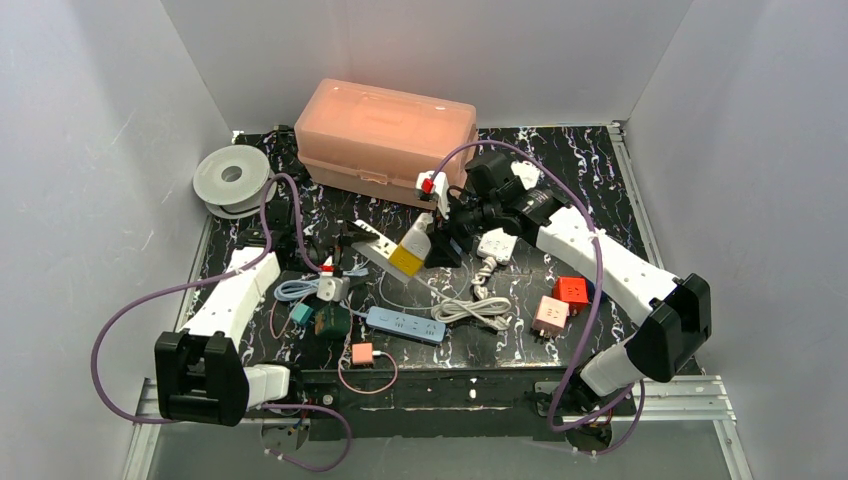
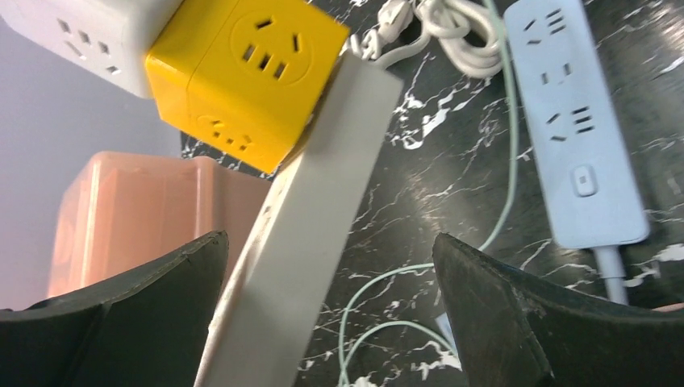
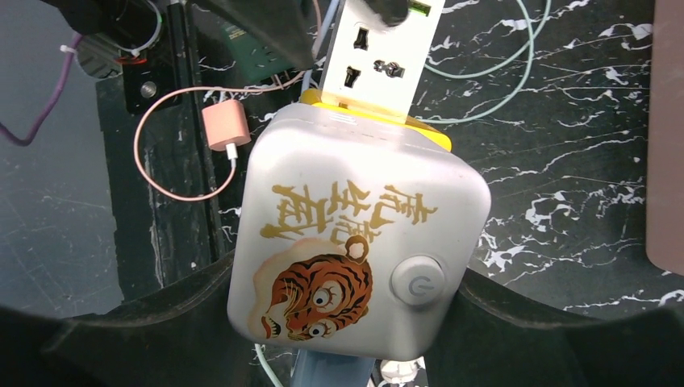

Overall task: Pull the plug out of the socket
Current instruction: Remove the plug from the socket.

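Grey walls close off the left, rear and right sides of the black marble-patterned table (image 1: pixel 600 170), and a metal rail runs along its near edge. At the rear stands a pink plastic box (image 1: pixel 385 130) with its lid shut; its contents cannot be made out. A white spool (image 1: pixel 232 178) sits in the left rear corner. Bare surface shows between the right arm and the right wall, while the centre is crowded with a blue power strip (image 1: pixel 405 325), a coiled white cable (image 1: pixel 470 310), a red cube (image 1: pixel 572 290) and a pink cube (image 1: pixel 550 315). The right gripper (image 3: pixel 347 278) is clamped on the white cube adapter (image 3: pixel 355 242), one finger against each side. This adapter sits against the yellow cube socket (image 2: pixel 250 72), which rests on the white power strip (image 2: pixel 310 234) near table centre. The left gripper (image 2: pixel 331 242) is released, its jaws spread wide to either side of the white power strip. The adapter face carries a tiger head, gold Chinese characters that cannot be read with certainty, and a round button with a power symbol.
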{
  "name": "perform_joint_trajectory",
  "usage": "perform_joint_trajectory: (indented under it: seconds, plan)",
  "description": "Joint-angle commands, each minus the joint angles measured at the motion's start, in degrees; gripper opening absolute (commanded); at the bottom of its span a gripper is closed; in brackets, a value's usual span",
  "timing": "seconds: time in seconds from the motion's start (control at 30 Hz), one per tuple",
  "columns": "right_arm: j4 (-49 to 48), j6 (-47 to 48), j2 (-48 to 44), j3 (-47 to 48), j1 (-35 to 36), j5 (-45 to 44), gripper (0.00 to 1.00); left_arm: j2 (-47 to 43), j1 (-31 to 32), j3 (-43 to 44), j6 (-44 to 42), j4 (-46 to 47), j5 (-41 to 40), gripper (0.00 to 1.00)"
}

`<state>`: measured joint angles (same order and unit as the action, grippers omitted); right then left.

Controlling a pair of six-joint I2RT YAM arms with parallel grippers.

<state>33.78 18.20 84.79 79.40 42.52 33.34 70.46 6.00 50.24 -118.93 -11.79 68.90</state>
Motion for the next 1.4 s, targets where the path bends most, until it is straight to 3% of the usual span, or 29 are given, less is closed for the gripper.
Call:
perform_joint_trajectory:
  seconds: [0.0, 0.3, 0.7, 0.77, 0.93, 1.07, 1.23, 1.37]
  plan:
    - [-3.15, 0.44, -1.38, 4.28, 0.19, 6.81, 0.44, 0.63, 0.31, -1.38, -36.08, 5.31, 3.32, 1.0]
    - [-1.82, -0.53, 0.33, 7.0, 0.15, 10.44, 0.43, 0.78, 1.47, -2.12, -36.06, 9.16, 4.27, 0.96]
    - [0.72, -2.13, 3.19, 10.66, 0.19, 15.0, 0.42, 0.76, 2.7, -1.76, -36.1, 9.55, 2.77, 0.42]
    - [1.35, -2.28, 3.5, 11.22, 0.19, 15.25, 0.44, 0.82, 2.68, -1.57, -36.15, 9.6, 3.0, 0.34]
    - [1.33, -3.7, 3.76, 12.11, 0.16, 15.14, 0.56, 0.9, 2.7, -1.45, -36.11, 10.12, 4.36, 0.02]
    - [-0.62, -5.6, 2.92, 11.15, 0.19, 14.81, 0.74, 0.61, 2.68, -1.72, -35.43, 11.21, 3.52, 0.0]
    - [-3.98, -7.97, 0.57, 8.51, 0.19, 14.28, 0.8, 1.03, 2.7, -4.45, -21.78, 29.9, 0.88, 0.0]
    - [-6.91, -9.34, -0.87, 6.36, 0.19, 14.12, 0.83, 1.2, 2.71, -6.77, -14.76, 39.54, -1.14, 0.0]
